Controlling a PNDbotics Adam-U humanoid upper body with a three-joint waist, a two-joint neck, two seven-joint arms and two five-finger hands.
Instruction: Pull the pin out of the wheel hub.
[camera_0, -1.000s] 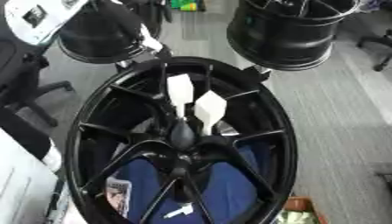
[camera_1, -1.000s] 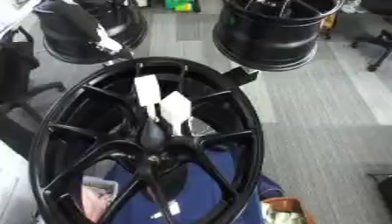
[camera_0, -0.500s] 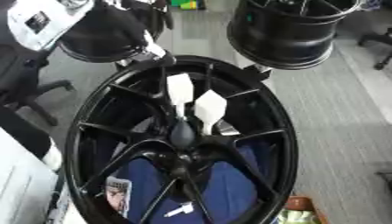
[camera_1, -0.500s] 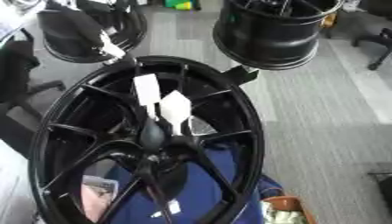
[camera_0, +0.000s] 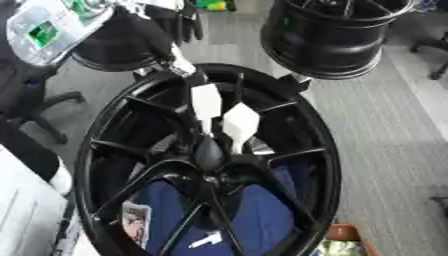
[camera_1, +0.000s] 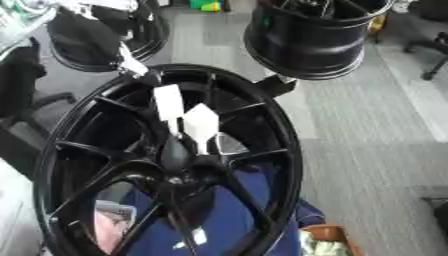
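A large black wheel hub (camera_0: 105, 165) with thin spokes fills the middle of both views, lying over a blue cloth. Two white flag-like tags (camera_0: 206, 102) (camera_0: 241, 122) stand just above its dark centre boss (camera_0: 210, 155), on what looks like thin pins. A smaller white piece at the rim's top edge is part of my left hand. My left arm, with a white shell and a green label (camera_0: 44, 30), comes in from the upper left. Its dark left hand (camera_0: 186, 20) hangs above the rim's top, apart from the white tags. The right hand shows in no view.
Two more black wheels stand behind, one at the back right (camera_0: 337, 35) and one at the back left (camera_0: 114, 47). An office chair (camera_0: 35, 105) is at the left. A picture card (camera_0: 133, 225) lies under the spokes, and an orange-brown container (camera_0: 341, 235) sits at the lower right.
My left arm has come further into view from the upper left, toward the top of the rim. The wheel hub and its white tags have stayed put.
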